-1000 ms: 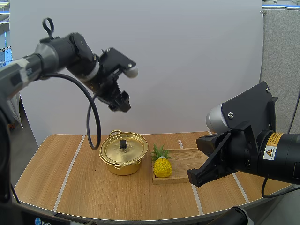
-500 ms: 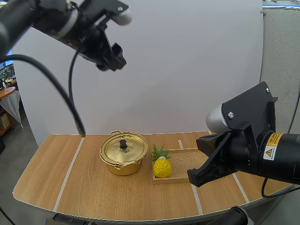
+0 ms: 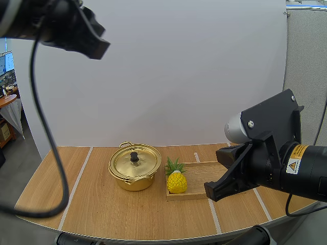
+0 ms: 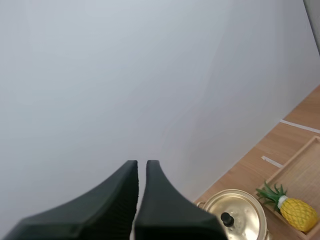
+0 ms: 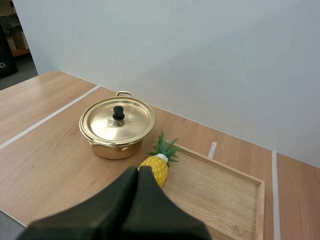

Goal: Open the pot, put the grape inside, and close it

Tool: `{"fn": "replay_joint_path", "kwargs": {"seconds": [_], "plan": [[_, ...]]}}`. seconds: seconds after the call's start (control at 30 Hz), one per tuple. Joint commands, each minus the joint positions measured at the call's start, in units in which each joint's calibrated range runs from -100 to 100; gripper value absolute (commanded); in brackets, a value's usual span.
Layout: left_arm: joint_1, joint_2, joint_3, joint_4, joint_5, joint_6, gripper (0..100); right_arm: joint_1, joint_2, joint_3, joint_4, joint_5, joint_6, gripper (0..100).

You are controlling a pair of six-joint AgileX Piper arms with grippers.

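The pot (image 3: 130, 182), gold-coloured with two small handles, stands on the wooden table (image 3: 102, 206) with its lid (image 3: 137, 164) seated on it, the black knob (image 3: 134, 157) upright in the middle. Just to its right lies a wooden tray (image 3: 204, 172), close to the pot without touching it. A yellow pineapple (image 3: 177, 182) rests in the tray's near left corner, its green crown pointing up in the high view. The right gripper (image 5: 138, 169) is held well above the table. Its two fingers are pressed together into one dark wedge and grip nothing. In the right wrist view the pineapple sits just beyond its tips and the pot lies farther off past the fruit. The left gripper (image 4: 141, 162) is high above the table, well apart from the pot and off to the pot's left in the high view. Its fingers lie side by side with only a thin slit between the tips, and they too hold nothing. The tabletop is light wood crossed by several pale tape lines, with a rounded near edge. A plain white panel stands behind it, and a grey partition is to the right. Counted: one pot, one lid, one pineapple, one tray, two grippers.
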Motion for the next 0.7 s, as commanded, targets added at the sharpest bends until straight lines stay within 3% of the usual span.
{"fn": "replay_joint_path", "kwargs": {"seconds": [0.0, 0.27, 0.5, 0.67], "plan": [[-0.12, -4.48, -0.22, 3.60, 0.48, -2.29, 0, -0.73, -1.46, -0.23, 0.14, 0.12, 0.09, 0], [-0.12, -15.96, 11.91, 4.53, 0.48, -9.24, 0, -3.03, -1.46, -0.54, -0.08, -3.41, 1.95, 0], [-0.12, -26.41, 29.13, 4.68, -26.35, -23.23, 0, -4.50, -1.46, -0.54, -0.29, -15.99, 5.87, 0], [-0.12, -29.49, 37.75, 8.50, -41.50, -35.66, 0, -6.00, -1.46, 0.73, -0.29, -28.19, 7.58, 0]]}}
